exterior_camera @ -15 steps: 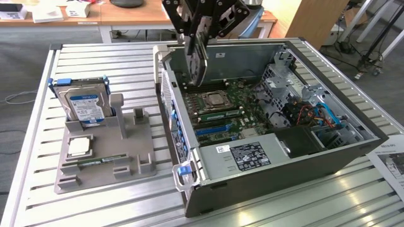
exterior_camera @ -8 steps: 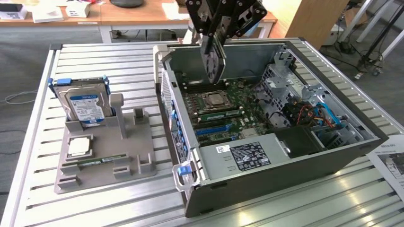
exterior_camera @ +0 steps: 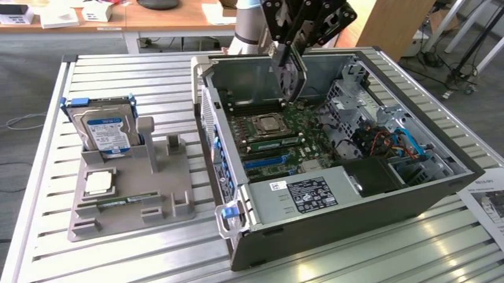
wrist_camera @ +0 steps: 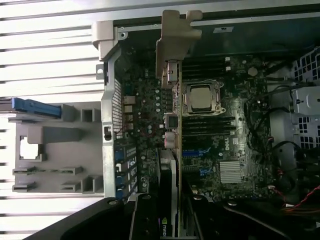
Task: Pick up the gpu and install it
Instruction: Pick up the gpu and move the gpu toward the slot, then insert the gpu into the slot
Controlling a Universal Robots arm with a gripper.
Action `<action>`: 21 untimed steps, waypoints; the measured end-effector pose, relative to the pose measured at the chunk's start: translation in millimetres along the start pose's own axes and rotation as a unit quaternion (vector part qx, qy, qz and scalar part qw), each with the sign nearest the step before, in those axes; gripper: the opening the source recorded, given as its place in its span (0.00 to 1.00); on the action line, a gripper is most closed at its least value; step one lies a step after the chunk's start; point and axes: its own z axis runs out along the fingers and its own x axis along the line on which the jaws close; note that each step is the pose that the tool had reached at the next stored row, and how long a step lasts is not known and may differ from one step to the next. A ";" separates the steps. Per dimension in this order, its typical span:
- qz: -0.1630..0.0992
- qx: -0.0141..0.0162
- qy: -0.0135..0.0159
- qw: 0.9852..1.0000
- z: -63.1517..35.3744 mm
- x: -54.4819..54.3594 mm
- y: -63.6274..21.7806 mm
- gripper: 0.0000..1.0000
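My gripper (exterior_camera: 294,40) hangs over the back of the open computer case (exterior_camera: 466,172) and is shut on the gpu (exterior_camera: 293,76). The gpu is a thin dark card held on edge, its lower end reaching down inside the case above the motherboard (exterior_camera: 275,147). In the wrist view the gpu (wrist_camera: 170,125) appears edge-on, with its pale metal end bracket toward the case's rear wall. My gripper (wrist_camera: 172,216) clamps the card from both sides. The card floats over the motherboard (wrist_camera: 225,150), beside the CPU socket (wrist_camera: 201,96); I cannot tell whether it touches a slot.
A grey holder tray (exterior_camera: 130,177) stands at the exterior view's left, carrying a hard drive (exterior_camera: 106,127), a CPU chip (exterior_camera: 98,183) and a memory stick (exterior_camera: 118,202). The power supply (exterior_camera: 311,194) fills the case's near end. A paper sheet (exterior_camera: 488,200) lies at the exterior view's right.
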 end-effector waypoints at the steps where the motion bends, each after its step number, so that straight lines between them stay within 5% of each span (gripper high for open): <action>1: 0.000 0.000 0.000 1.000 -0.3 -4.3 0.3 0.27; 12: -0.001 0.000 -0.001 1.000 -3.0 -48.6 4.1 0.27; 21: -0.005 0.000 -0.008 1.000 -1.0 -72.5 7.1 0.27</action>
